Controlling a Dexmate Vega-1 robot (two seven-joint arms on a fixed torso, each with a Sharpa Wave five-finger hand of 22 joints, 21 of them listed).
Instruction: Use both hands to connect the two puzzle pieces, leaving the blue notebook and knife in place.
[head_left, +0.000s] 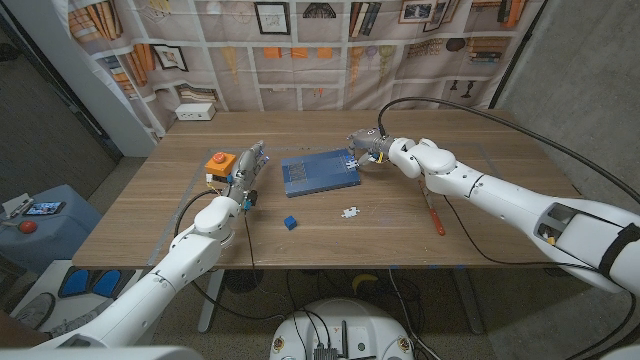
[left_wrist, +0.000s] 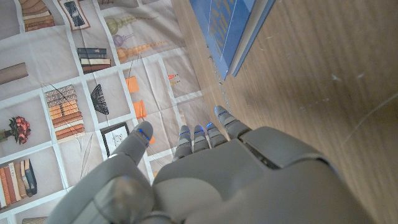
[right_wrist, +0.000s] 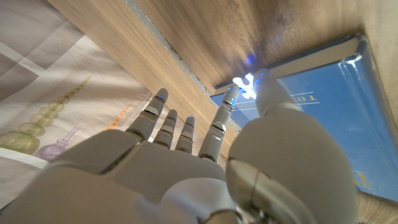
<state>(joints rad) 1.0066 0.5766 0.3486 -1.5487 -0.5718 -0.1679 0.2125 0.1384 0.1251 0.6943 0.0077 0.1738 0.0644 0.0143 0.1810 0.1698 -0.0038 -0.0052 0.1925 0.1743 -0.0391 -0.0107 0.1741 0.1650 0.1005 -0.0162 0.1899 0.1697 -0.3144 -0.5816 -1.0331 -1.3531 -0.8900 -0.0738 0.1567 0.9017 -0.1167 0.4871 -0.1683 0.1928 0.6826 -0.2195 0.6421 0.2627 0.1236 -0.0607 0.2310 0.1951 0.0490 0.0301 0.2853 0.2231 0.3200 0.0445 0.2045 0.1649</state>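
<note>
The right hand (head_left: 372, 143) reaches over the far right corner of the blue notebook (head_left: 318, 172). In the right wrist view it pinches a small white puzzle piece (right_wrist: 246, 85) between its thumb and a finger, just above the notebook's corner. I think it holds the piece so it can carry it over to the other one.

Another white puzzle piece (head_left: 349, 212) lies on the wooden table (head_left: 150, 215), near the front, a little in front of the notebook. Nothing touches it. A small blue block (head_left: 289, 222) lies near it, more to the left.

The left hand (head_left: 246, 170) is up by the notebook's left side, next to an orange and dark thing (head_left: 218, 164). Its fingers are a bit apart and hold nothing. It looks like it waits to help.

The knife (head_left: 434, 214) with the orange handle lies on the table under the right arm, well apart from the notebook.

There are no boxes or bowls here to hold things
</note>
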